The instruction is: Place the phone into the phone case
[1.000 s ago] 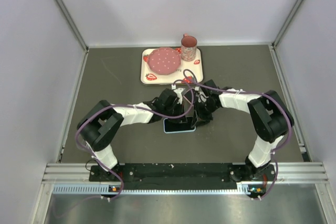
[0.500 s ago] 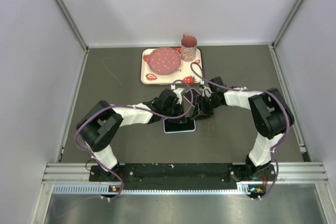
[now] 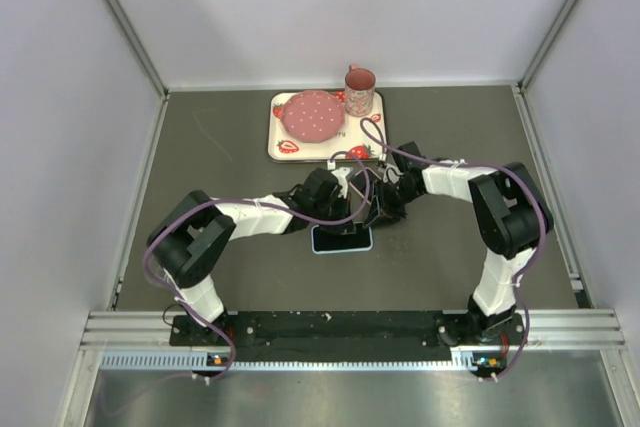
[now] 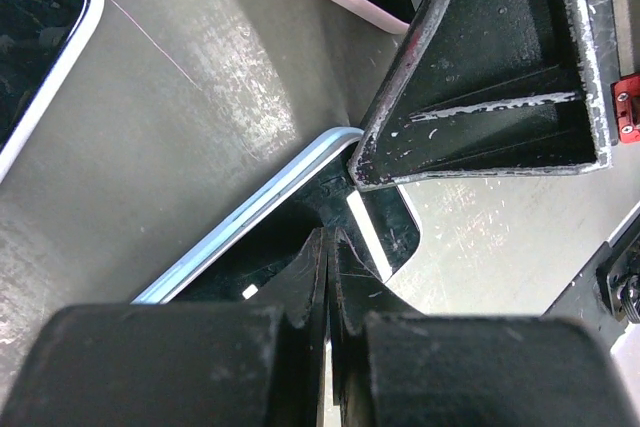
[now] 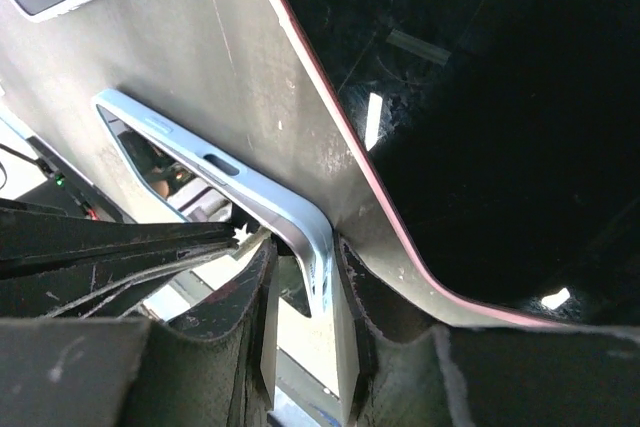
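The phone case [image 3: 342, 239], light blue rimmed with the black phone screen [image 4: 395, 237] showing inside it, lies on the grey table between the two arms. My left gripper [image 3: 356, 215] is shut, and in the left wrist view its tips [image 4: 330, 237] press down on the black screen just inside the blue rim [image 4: 250, 212]. My right gripper [image 3: 374, 213] meets it from the right. In the right wrist view its fingers [image 5: 305, 252] are closed around a corner of the blue rim [image 5: 230, 172]. The right finger [image 4: 480, 77] shows in the left wrist view.
A cream tray [image 3: 283, 142] with a pink dotted plate [image 3: 312, 115] and a pink cup [image 3: 359, 90] stands behind the grippers. A black slab with a pink rim [image 5: 480, 147] and a dark slab with a white rim [image 4: 30, 37] lie close by.
The right arm's forearm has swung a little back and inward. Both grippers stay at the case's far edge, and the case has not moved.
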Robot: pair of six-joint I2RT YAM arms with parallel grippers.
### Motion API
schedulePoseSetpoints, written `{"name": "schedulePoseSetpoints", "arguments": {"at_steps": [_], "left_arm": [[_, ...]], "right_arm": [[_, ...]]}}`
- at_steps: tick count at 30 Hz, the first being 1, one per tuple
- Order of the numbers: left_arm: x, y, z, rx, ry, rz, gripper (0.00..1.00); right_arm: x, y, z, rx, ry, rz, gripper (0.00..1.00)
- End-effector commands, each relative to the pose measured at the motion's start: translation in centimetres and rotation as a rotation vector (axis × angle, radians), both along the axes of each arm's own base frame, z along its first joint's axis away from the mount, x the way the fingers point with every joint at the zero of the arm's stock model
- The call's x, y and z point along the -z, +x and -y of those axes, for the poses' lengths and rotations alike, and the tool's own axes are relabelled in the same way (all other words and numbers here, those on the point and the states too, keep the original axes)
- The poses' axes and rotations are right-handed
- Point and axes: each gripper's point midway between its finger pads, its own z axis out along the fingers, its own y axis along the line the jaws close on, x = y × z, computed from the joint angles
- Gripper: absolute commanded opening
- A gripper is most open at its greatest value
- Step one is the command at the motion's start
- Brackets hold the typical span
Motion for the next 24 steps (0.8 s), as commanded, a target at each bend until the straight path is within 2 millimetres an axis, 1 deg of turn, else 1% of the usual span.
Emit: {"name": "schedulePoseSetpoints", "arguments": {"at_steps": [1,6,8,10,11,13,14,16,17,18,20,21,22,23,24], "left_arm": [[4.6,-1.1,-3.7,-0.03,0.202,-0.07,0.0],[4.6,-1.1,-3.8,-0.031,0.21,-0.07,0.0],[4.6,-1.1,-3.9,-0.036,0.215,-0.068,0.0],[4.5,-1.1,-3.9,-0.035,0.216,-0.065,0.0],[4.6,-1.0,-4.0,-0.037,0.221,-0.063,0.0],[4.6,-1.1,-4.0,-0.034,0.231,-0.056,0.0],[4.5,-1.1,-4.0,-0.036,0.234,-0.054,0.0],[4.4,-1.0,-3.9,-0.037,0.238,-0.043,0.0],[4.4,-1.0,-3.9,-0.037,0.239,-0.042,0.0],[4.4,-1.0,-3.8,-0.036,0.241,-0.04,0.0],[4.2,-0.9,-3.6,-0.033,0.236,-0.035,0.0],[4.0,-0.8,-3.5,-0.035,0.232,-0.031,0.0],[3.7,-0.6,-3.5,-0.037,0.228,-0.022,0.0],[3.4,-0.5,-3.4,-0.038,0.219,-0.014,0.0],[2.8,-0.4,-3.3,-0.041,0.208,0.001,0.0]], "right_arm": [[7.3,-1.6,5.8,-0.039,-0.432,-0.01,0.17],[8.7,-2.6,6.6,-0.083,-0.546,-0.037,0.16],[9.2,-2.9,6.9,-0.096,-0.585,-0.04,0.13],[9.4,-2.9,7.4,-0.1,-0.624,-0.035,0.13],[9.4,-3.0,7.5,-0.109,-0.642,-0.03,0.1],[9.3,-2.8,8.1,-0.111,-0.686,-0.015,0.09],[9.1,-2.9,7.8,-0.122,-0.684,-0.007,0.07],[8.6,-2.3,8.1,-0.12,-0.724,0.037,0.05],[8.4,-2.5,7.9,-0.133,-0.738,0.053,0.02],[7.8,-2.0,7.8,-0.132,-0.741,0.081,0.01],[7.3,-1.9,7.2,-0.135,-0.719,0.1,0.01],[6.7,-1.6,6.7,-0.128,-0.691,0.116,0.02],[6.2,-1.8,5.8,-0.13,-0.64,0.114,0.03],[5.8,-1.6,5.4,-0.122,-0.614,0.125,0.05],[4.7,-1.1,4.4,-0.106,-0.548,0.154,0.07]]}}
